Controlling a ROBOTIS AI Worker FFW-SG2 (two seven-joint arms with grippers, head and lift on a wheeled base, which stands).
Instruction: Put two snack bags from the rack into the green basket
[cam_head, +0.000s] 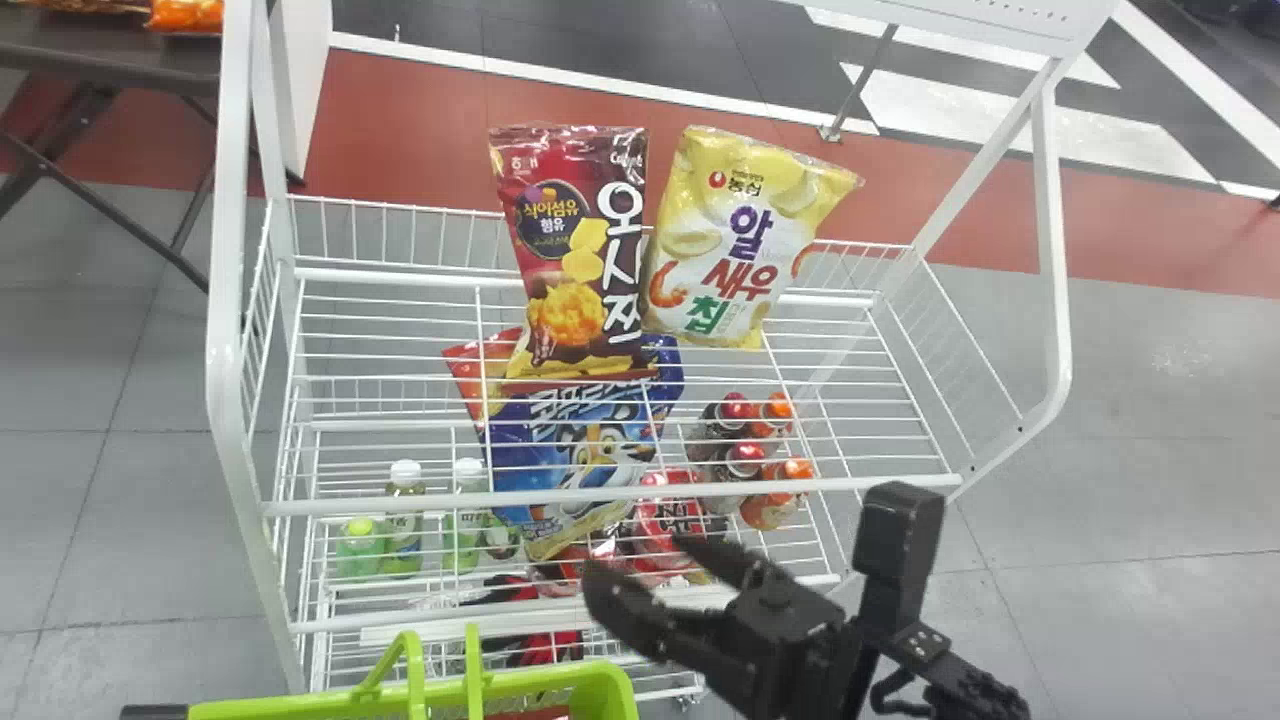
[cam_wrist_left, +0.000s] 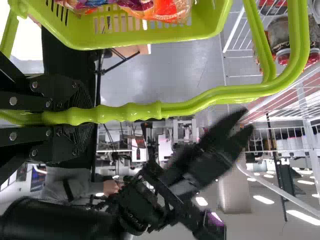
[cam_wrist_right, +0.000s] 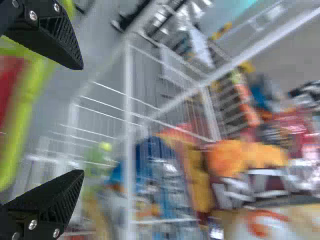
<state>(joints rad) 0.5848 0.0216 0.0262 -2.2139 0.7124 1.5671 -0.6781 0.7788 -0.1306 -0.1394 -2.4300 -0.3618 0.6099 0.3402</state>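
Note:
In the head view my right gripper (cam_head: 645, 568) stands open and empty over the rack's front, right of the green basket (cam_head: 612, 690). A maroon snack bag (cam_head: 570, 250) and a yellow snack bag (cam_head: 735, 240) lean side by side on the rack's upper wire shelf, beyond the gripper. In the right wrist view my right gripper (cam_wrist_right: 80, 120) has parted fingers, with the basket's blurred green rim (cam_wrist_right: 22, 125) nearby. In the left wrist view my left gripper (cam_wrist_left: 90, 117) is shut on the handle (cam_wrist_left: 132, 111) of the basket (cam_wrist_left: 200, 34), which holds red and orange packages (cam_wrist_left: 160, 9).
The white wire rack (cam_head: 620, 493) has side frames rising at both ends. Lower down are a blue bag (cam_head: 570, 450), small bottles (cam_head: 403, 520) and bottles with red and orange caps (cam_head: 745, 460). A dark folding table (cam_head: 110, 75) stands at the far left.

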